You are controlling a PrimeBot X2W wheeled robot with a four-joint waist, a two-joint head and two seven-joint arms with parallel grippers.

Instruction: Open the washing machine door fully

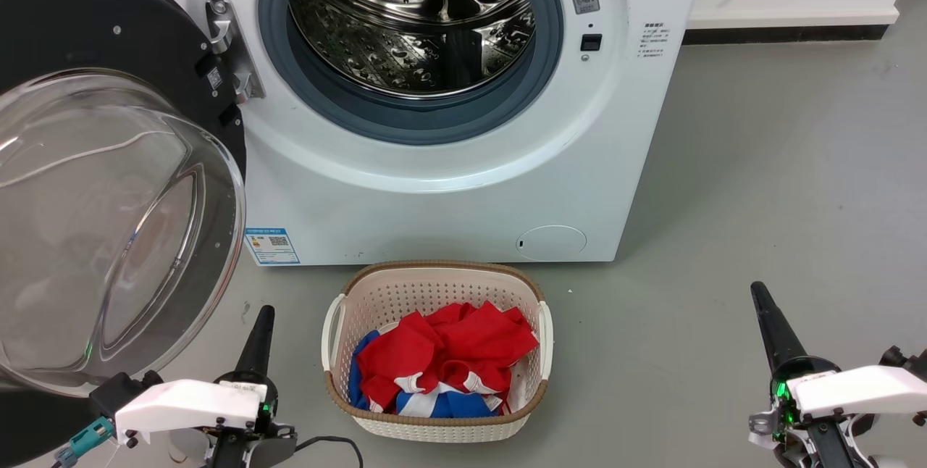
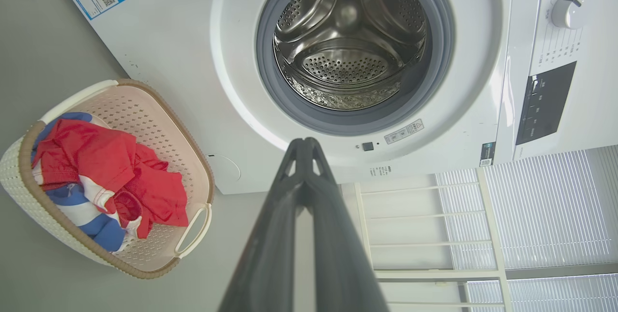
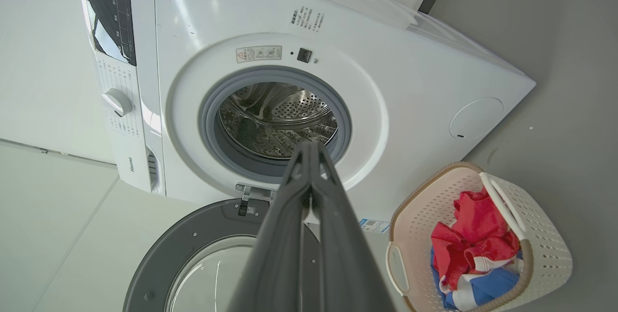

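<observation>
Head view: washing machine door (image 1: 108,185) stands swung wide on its hinge, its glass bowl near the left gripper (image 1: 265,314), up and to its left. Laundry basket (image 1: 434,269) (red and blue clothes inside) sits between that gripper and the right gripper (image 1: 758,293).
Left wrist view: fingers pressed together, and the washing machine (image 2: 183,61) drum opening lies beyond the tips.
Right wrist view: fingers likewise pressed together, with the door at the tips' lower left.

Bright, even light is washing over the grey floor (image 1: 760,164), throwing only soft shadows around the basket (image 1: 442,264). Highlights are glinting off the steel drum (image 1: 405,55) and streaking across the glass of the washing machine door (image 1: 108,222). Wrist views are bending the washing machine (image 3: 410,90) at the edges, jaws looking soft up close.
</observation>
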